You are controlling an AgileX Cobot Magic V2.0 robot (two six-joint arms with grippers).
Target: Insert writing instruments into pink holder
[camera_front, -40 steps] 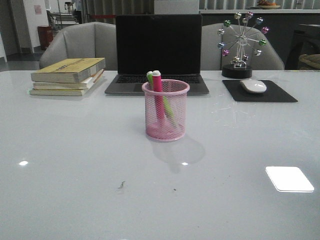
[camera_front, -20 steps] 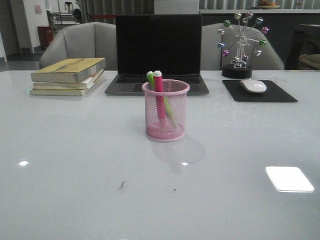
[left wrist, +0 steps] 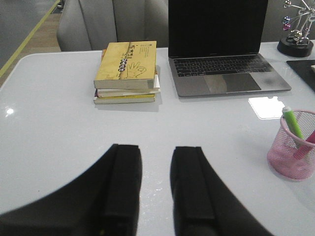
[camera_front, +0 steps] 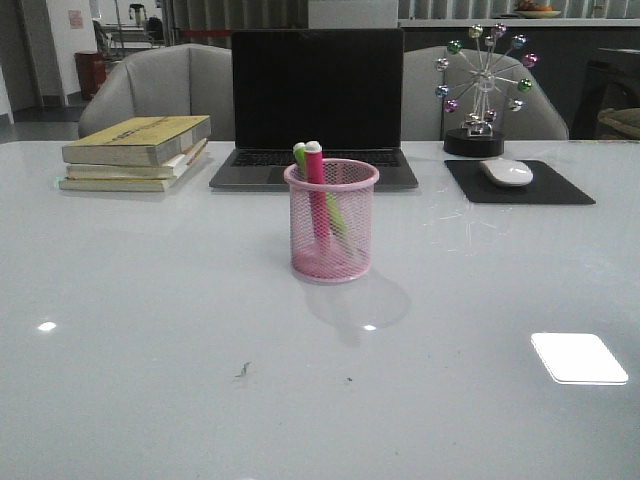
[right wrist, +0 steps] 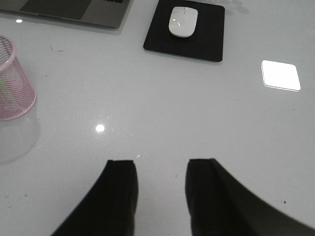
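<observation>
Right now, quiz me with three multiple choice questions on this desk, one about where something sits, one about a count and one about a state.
1. Where is the white mouse?
A. on the black mouse pad
B. on the stack of books
C. inside the pink holder

2. How many markers stand in the pink holder?
A. none
B. two
C. four

3. How are the two grippers?
A. both clamped on markers
B. left open, right clamped on the mouse
C. both open and empty

Answers:
1. A, the mouse rests on the pad, right of the laptop.
2. B, the pink marker and the green marker poke above the rim.
3. C, the left gripper and right gripper show parted fingers above bare table.
</observation>
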